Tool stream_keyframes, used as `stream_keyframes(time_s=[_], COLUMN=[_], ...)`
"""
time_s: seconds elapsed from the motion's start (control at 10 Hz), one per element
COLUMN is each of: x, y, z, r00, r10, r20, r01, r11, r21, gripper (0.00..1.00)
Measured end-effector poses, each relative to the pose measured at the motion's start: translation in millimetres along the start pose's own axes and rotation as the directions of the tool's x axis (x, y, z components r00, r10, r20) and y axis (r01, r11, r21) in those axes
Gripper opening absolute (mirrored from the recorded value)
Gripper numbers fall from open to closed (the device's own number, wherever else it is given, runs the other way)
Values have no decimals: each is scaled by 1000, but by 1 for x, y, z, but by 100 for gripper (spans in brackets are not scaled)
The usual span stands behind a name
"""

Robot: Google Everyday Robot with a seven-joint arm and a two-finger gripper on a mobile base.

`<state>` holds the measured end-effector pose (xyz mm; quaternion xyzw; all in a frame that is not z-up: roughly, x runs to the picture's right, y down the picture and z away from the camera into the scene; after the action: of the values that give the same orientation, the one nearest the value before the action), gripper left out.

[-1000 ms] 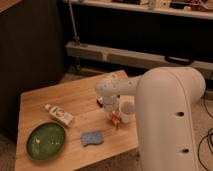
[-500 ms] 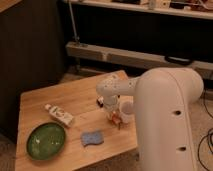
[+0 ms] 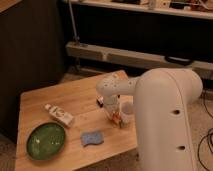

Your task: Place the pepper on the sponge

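the pepper is not on the sponge. only a small orange-red bit of it shows, low at the tip of the pincer, toward the arm's side of the tabletop. the sponge lies flat and bare near the front edge, apart from the pepper. the green plate sits on its other side, with a white packet behind that. the pincer's fingers are drawn together and, by the look of it, clamped on the pepper down at the wood. what is left, as i judge it: lift the pepper, carry it across to the sponge and let it go on top.
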<state>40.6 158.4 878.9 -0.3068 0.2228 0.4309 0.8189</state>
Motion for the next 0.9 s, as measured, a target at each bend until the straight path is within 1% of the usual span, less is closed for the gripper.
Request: stream_keyframes(time_s=[0.1,0.2,0.4,0.5,0.7,0.8,0.9], x=[-2,-4,1,8,28,38,48], y=[8,18,45,66,118,140,157], z=[-5,-15,-48,-69,-99,-106,-107], r00=[1000,999,996,994,989,987,985], r10=[-11,-27,-62,-84,-131,-149,-162], r20=[12,34,66,73,71,65,57], r01=[11,27,64,87,136,154,167], r11=[1000,999,997,995,988,985,983], r21=[-8,-18,-33,-44,-68,-77,-81], gripper=[0,0,0,0,0,0,0])
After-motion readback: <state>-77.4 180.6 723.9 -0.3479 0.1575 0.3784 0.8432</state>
